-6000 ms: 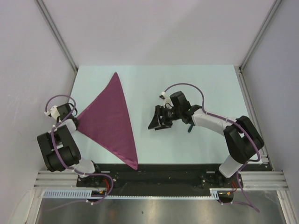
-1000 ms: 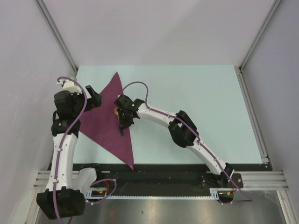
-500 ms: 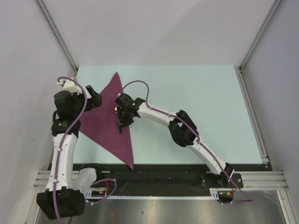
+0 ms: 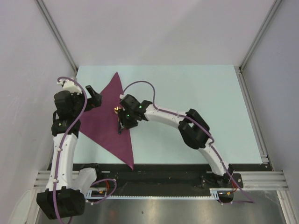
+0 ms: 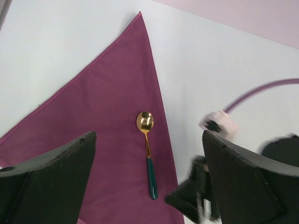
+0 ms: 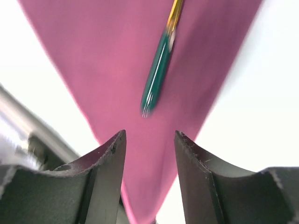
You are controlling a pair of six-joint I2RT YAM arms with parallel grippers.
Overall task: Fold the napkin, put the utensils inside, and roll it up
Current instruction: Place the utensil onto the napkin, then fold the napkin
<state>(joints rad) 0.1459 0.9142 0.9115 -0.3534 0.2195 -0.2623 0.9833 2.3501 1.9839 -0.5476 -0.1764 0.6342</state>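
Observation:
The napkin (image 4: 103, 122) lies folded into a magenta triangle on the left of the table, also filling the left wrist view (image 5: 103, 121). The spoon (image 5: 148, 154) rests on it near its right edge, gold bowl away from the arms, teal handle toward them. From above only the bowl (image 4: 115, 110) shows clearly. My right gripper (image 4: 124, 123) hangs over the handle. Its fingers are open in its own wrist view (image 6: 149, 140), nothing between them, the handle (image 6: 157, 74) lying just beyond the tips. My left gripper (image 4: 92, 98) hovers wide open above the cloth's left part (image 5: 148, 136).
The pale blue table top (image 4: 196, 98) stretches right of the napkin. Grey walls and metal posts close in the back and sides. A black rail (image 4: 159, 171) runs along the near edge, close to the napkin's lowest corner.
The right gripper's fingers have spread apart and let go of the spoon, which now lies on the napkin. The right arm has shifted left and down. The left arm has risen and opened its gripper.

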